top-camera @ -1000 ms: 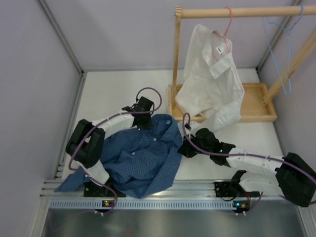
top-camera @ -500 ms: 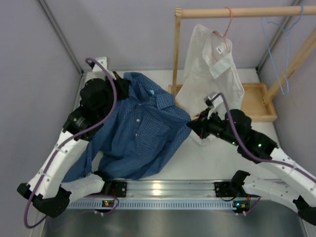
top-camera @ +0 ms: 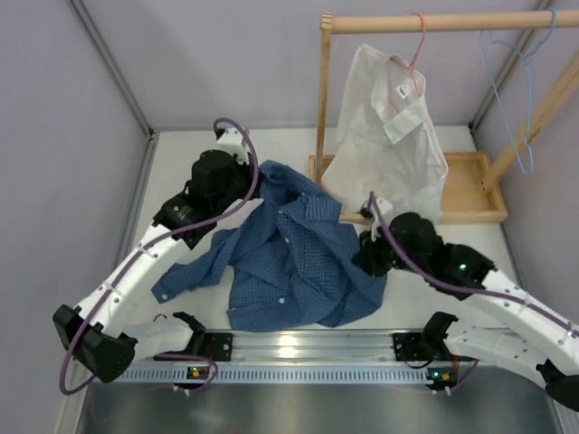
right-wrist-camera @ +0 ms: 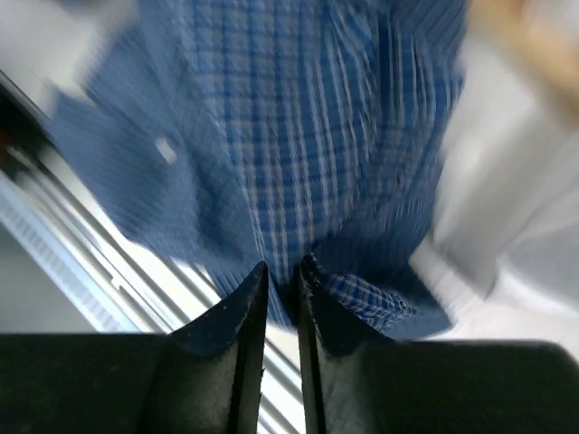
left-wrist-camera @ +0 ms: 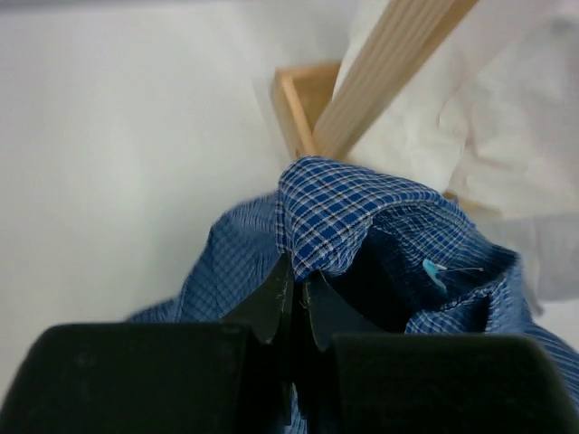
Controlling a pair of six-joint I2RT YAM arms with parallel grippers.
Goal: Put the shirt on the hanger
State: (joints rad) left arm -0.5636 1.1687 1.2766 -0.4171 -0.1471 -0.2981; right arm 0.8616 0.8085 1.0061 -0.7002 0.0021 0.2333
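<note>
**Both my claws clamped on the blue shirt**

From above: my left gripper (top-camera: 256,177) pinches the collar end of the blue checked shirt (top-camera: 289,258). My right gripper (top-camera: 366,258) grips its right edge. The shirt is lifted at both grips, and its hem sags to the table (top-camera: 181,154). The light blue hanger (top-camera: 528,161) hangs on the wooden rail (top-camera: 452,22), well apart from the shirt, past the white shirt (top-camera: 389,136).

Left wrist: my fingers (left-wrist-camera: 271,298) are pressed together on a collar fold, with a wooden post (left-wrist-camera: 389,63) behind.

Right wrist: blurred, with the fingers (right-wrist-camera: 240,316) nearly together and checked cloth between them.
</note>
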